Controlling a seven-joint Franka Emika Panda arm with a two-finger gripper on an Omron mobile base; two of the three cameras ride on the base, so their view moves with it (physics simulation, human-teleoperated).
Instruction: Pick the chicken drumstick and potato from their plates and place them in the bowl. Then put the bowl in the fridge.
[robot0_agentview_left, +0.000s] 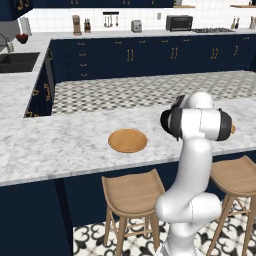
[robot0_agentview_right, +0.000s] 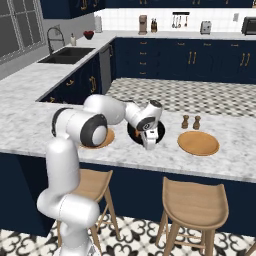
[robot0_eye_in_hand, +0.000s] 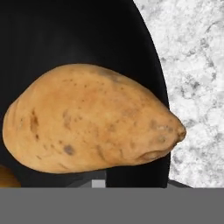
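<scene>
The tan potato (robot0_eye_in_hand: 92, 118) looms close in the hand view, with the black bowl (robot0_eye_in_hand: 65, 35) behind it. It hides my fingertips. In the right base view my gripper (robot0_agentview_right: 150, 144) points down into the bowl (robot0_agentview_right: 160, 131) on the marble island. An orange-brown bit (robot0_eye_in_hand: 5, 177), likely the chicken drumstick, peeks in at the lower left inside the bowl. One bare wooden plate (robot0_agentview_right: 198, 143) lies right of the bowl. The other plate (robot0_agentview_right: 104, 141) lies left of it, half behind my arm, and also shows bare in the left base view (robot0_agentview_left: 127, 140). The fridge is out of view.
Two small brown shakers (robot0_agentview_right: 190, 121) stand just behind the right plate. Wooden stools (robot0_agentview_right: 195, 202) sit below the island's near edge. A sink (robot0_agentview_right: 70, 54) is set in the far left counter. Bare marble (robot0_eye_in_hand: 192, 65) lies beside the bowl.
</scene>
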